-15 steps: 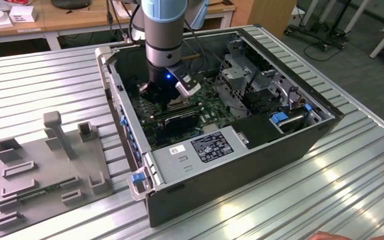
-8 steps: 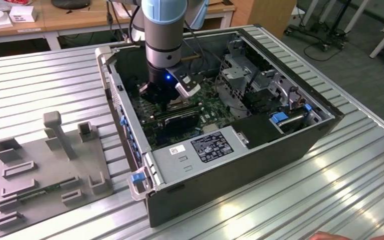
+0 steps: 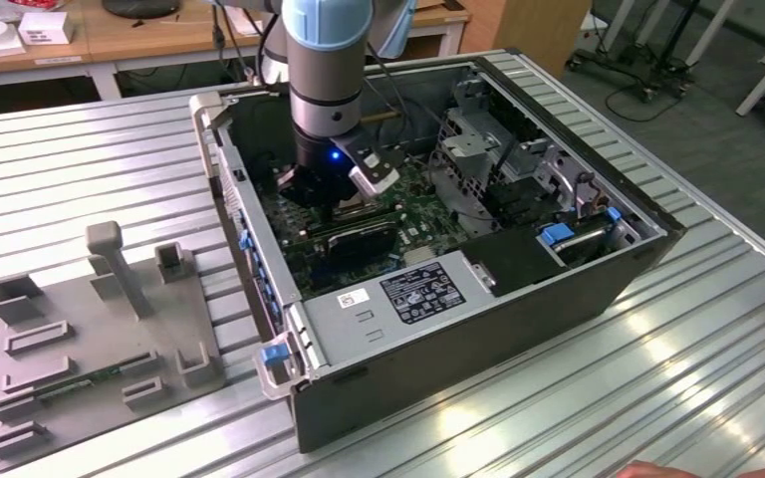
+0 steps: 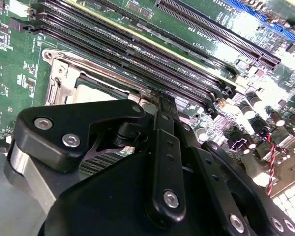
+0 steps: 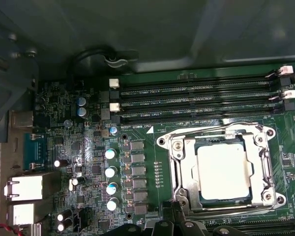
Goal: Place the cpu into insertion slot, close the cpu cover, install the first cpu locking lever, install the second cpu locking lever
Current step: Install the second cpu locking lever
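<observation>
In the exterior view, a grey fixture tray (image 3: 91, 349) with upright holders lies toward the left edge of the ribbed metal tabletop (image 3: 701, 339); to its right stands an open computer case (image 3: 489, 329), its green motherboard (image 3: 356, 239) exposed; the arm reaches down inside, the gripper (image 3: 334, 199) low over the board's middle; whether its fingers are spread or closed cannot be told.

In the first wrist view, the motherboard carries upright capacitors (image 5: 110, 172) near its middle, long black memory slots (image 5: 196, 101) beyond them, and the insertion slot (image 5: 221, 169) toward the right edge; the cpu (image 5: 222, 170) sits flat in the slot, its pale metal top showing through the cpu cover (image 5: 184, 169), which lies down around it.

In the second wrist view, the black gripper linkage (image 4: 162, 162) hangs just above the cover's frame.
</observation>
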Action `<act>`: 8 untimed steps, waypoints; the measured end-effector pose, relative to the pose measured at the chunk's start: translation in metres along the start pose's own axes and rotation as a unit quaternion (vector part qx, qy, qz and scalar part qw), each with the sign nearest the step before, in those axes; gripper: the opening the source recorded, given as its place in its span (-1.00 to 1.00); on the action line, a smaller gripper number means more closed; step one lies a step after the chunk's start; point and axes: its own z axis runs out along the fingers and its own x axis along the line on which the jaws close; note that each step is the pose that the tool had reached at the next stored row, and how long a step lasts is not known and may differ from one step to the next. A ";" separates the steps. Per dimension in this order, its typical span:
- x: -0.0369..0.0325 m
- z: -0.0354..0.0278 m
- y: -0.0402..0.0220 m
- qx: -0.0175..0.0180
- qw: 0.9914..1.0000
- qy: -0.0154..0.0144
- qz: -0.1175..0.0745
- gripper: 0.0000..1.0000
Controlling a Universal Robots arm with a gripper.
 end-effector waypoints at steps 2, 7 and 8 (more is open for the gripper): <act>0.0004 0.0007 -0.0001 0.000 1.000 0.000 0.000 -0.79; 0.0009 0.0020 -0.0003 0.000 1.000 0.000 0.000 -0.79; 0.0009 0.0020 -0.0003 0.000 1.000 0.000 0.000 -0.79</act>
